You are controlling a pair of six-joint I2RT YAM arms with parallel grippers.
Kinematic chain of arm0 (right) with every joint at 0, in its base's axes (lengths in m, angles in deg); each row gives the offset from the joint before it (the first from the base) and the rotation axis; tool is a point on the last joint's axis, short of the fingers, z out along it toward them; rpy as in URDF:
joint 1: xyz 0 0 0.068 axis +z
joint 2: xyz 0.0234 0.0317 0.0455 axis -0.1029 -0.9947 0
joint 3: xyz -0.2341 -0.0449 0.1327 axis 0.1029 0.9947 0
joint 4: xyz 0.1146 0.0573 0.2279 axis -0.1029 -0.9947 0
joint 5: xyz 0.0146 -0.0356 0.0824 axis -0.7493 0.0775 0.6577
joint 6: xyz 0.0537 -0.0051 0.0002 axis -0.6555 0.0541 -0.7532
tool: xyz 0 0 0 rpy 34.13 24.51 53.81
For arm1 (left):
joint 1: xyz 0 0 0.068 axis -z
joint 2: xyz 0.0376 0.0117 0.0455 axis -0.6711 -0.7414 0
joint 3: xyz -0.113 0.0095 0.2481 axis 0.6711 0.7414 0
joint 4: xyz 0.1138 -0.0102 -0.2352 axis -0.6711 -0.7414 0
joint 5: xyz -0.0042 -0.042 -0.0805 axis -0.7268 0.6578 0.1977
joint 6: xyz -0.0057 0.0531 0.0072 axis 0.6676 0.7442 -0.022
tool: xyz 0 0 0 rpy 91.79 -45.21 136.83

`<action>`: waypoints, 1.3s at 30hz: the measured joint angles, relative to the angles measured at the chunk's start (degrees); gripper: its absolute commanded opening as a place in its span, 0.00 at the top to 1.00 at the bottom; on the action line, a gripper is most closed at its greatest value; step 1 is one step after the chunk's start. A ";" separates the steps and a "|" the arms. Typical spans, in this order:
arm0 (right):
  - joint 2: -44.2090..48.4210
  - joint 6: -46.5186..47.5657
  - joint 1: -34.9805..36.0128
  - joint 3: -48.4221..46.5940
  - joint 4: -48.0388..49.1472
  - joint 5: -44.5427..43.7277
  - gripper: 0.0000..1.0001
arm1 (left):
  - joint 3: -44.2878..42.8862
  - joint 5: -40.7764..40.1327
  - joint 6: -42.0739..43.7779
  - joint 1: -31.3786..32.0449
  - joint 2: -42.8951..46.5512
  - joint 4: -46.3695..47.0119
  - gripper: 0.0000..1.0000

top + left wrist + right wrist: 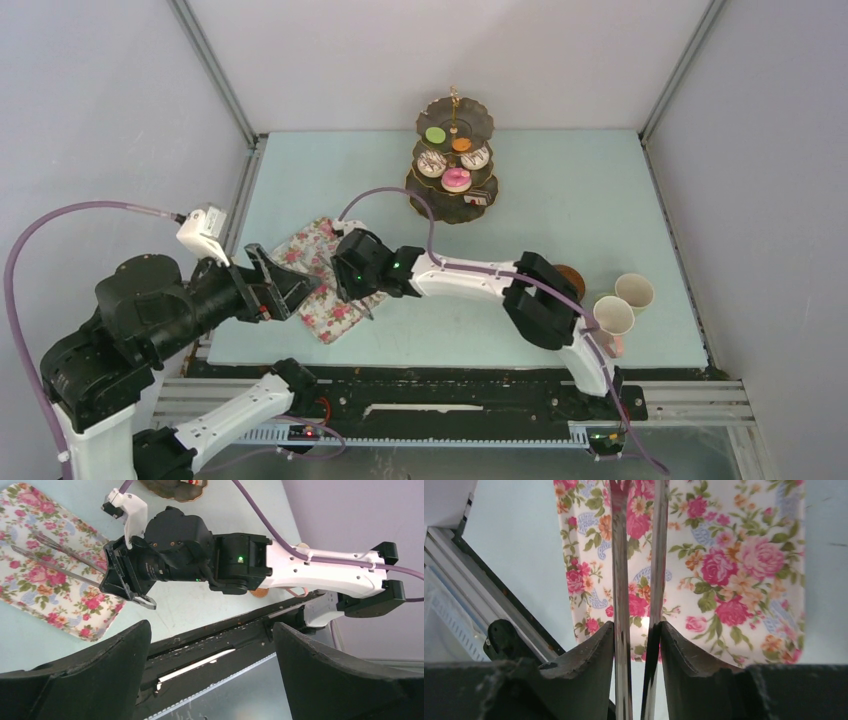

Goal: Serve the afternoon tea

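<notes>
Two hands, one tea service: bench stock

Item 1. Dark three-tier cake stand (440, 212), far centre of the pale green bench (600, 200). Top tier: round green toy cake (435, 135) and orange toy cake (461, 144). Below: two white toy doughnuts (431, 162), a pink toy doughnut (457, 180) just in front, and a small chocolate piece (477, 199) at the lowest rim.

Item 2. Cream cup (634, 291) and pink cup (613, 320), upright, side by side near the right edge. Beside them is a round brown disc (572, 276), probably a coaster, half hidden by the right arm.

Item 3. Floral-print cloth (312, 243), flat, near left.

Item 4. Long grey metal tongs (620, 555), stretched over the cloth, both arms pinched together in the right hand (636, 630).

Item 5. Left hand (211, 626), fingers spread wide, holding nothing, at the cloth's left side.
</notes>
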 measured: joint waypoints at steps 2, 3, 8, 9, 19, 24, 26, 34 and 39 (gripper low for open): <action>-2.45 0.11 -0.26 -1.75 0.15 1.44 0.59 | -0.90 -0.90 0.70 0.00 -0.50 -1.11 0.02; -3.65 0.07 -0.48 -2.27 0.11 2.45 0.58 | -1.46 -1.38 1.09 0.00 -0.76 -1.73 0.02; -8.55 -0.28 -2.56 -4.94 -2.21 6.82 0.45 | -3.82 -4.09 2.60 0.00 -0.72 -3.26 0.02; -9.53 -0.26 -3.02 -6.25 -3.28 7.61 0.43 | -3.93 -4.63 2.75 0.00 -0.52 -3.23 0.02; -6.97 1.88 -4.31 -10.91 -11.15 8.37 0.00 | -1.01 -6.86 3.04 0.00 1.51 -1.66 0.02; 7.54 1.49 -4.31 0.83 -13.70 6.10 0.01 | 2.80 -6.19 3.06 0.02 1.53 1.11 0.02; 17.05 0.20 -4.63 9.20 -14.01 4.22 0.01 | 4.81 -5.38 3.04 0.02 1.55 2.93 0.02; 41.57 -8.63 -12.90 33.40 -25.70 -4.50 0.04 | 8.81 -2.38 2.97 0.02 1.36 7.52 0.02; 48.50 -11.65 -24.33 41.99 -32.41 -8.09 0.05 | 8.63 -1.68 3.06 0.02 0.22 8.66 0.02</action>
